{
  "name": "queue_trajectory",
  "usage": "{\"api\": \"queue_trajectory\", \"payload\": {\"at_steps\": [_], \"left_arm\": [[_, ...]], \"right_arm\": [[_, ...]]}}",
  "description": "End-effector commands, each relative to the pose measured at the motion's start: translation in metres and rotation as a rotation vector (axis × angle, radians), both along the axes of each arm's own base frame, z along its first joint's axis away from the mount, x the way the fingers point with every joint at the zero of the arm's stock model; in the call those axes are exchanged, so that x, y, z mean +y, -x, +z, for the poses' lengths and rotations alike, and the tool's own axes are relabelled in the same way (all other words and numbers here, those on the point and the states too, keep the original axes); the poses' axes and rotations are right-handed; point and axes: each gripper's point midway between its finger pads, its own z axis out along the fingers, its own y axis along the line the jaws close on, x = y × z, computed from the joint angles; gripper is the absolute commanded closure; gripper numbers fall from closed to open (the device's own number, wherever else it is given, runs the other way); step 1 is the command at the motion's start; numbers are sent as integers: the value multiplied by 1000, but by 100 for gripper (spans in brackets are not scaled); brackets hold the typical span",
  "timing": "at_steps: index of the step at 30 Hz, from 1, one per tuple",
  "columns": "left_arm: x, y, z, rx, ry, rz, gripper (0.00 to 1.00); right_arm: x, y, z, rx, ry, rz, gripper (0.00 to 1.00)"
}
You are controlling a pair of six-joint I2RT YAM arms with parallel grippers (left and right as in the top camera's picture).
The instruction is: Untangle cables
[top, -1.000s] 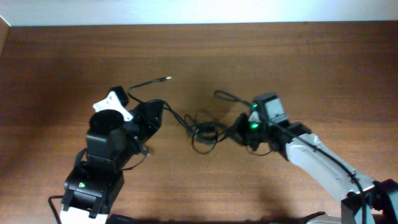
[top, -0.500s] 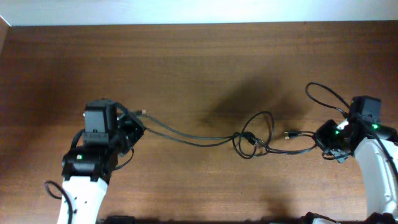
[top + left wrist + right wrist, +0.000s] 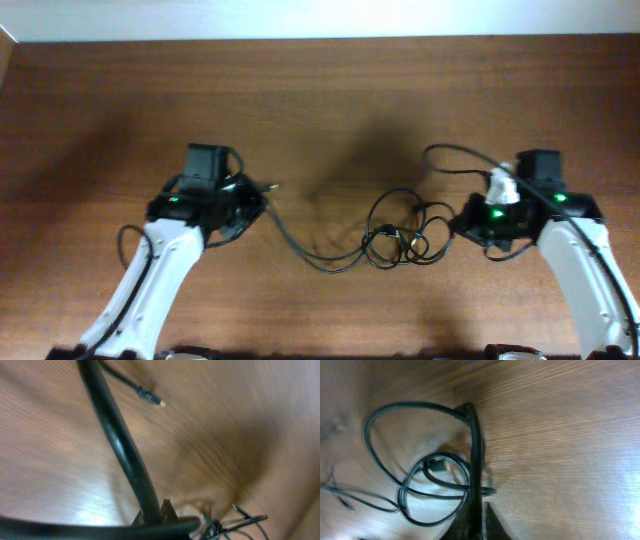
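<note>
Cables, thin, black and flexible (image 3: 396,238), lie in loose overlapping loops on the brown wooden table (image 3: 320,90), a little toward 4 o'clock from its middle. One strand sags out toward 9 o'clock and climbs to the left gripper (image 3: 252,198), whose fingertips look pinched on it. A small gold-tipped plug (image 3: 270,185) pokes free at 1 o'clock of that gripper. The right gripper (image 3: 466,222) sits at 3 o'clock of the loops, its fingertips closed narrowly on another strand. The robot's own wire arcs past 1 o'clock of the loops toward a white tag (image 3: 500,186) on the right arm. In the left wrist view the held strand crosses close to the lens and hides much of the table; in the right wrist view it cuts across the loops
</note>
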Motion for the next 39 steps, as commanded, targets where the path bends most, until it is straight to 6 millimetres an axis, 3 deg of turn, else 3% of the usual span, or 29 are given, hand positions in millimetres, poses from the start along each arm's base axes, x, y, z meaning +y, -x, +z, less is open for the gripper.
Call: {"api": "queue_trajectory", "payload": {"at_steps": [1,2,3,8,11,12,14,20,22,26,28,29,30,31,32,33,35,39], "left_arm": [[-61,9,-13,-38,30,-305,47],[-68,15,-20,-31,-3,-359,20],[-69,19,-27,-13,-35,-369,1],[-69,42,-48,101,-89,-401,1],[-62,59,-54,180,-105,-405,1],[-59,66,-56,210,-111,-405,1],[-58,74,-59,241,-118,-413,1],[-77,91,-64,196,-147,-590,1],[-97,92,-62,119,-150,-694,0],[-136,95,-54,37,-105,-723,8],[-144,97,-53,73,-68,-633,14],[-148,98,-52,122,-38,-534,9],[-153,99,-51,168,2,-432,14],[-162,96,-47,133,21,-447,39],[-180,89,-38,8,38,-557,45],[-200,84,-26,-146,41,-705,43],[-220,84,-14,-267,55,-796,38],[-240,76,4,-375,107,-804,53]], "right_arm": [[19,9,-6,-30,122,170,69],[21,10,-7,-22,128,157,55],[21,10,-6,-18,124,148,45],[21,8,4,-15,121,135,39],[11,5,58,-58,182,116,39],[-7,12,92,-81,279,87,29],[-23,32,117,-79,353,62,23],[-38,112,154,-122,324,-153,21],[-41,139,161,-147,287,-238,11],[-40,168,166,-199,237,-271,1],[-35,171,167,-207,212,-262,1],[-35,171,167,-206,208,-260,1],[-34,171,167,-205,206,-259,1],[-34,171,167,-205,206,-259,1],[-34,171,167,-204,203,-258,1],[-32,171,167,-203,193,-253,1],[-30,171,167,-201,184,-249,1],[-30,171,167,-201,184,-249,1]]}}
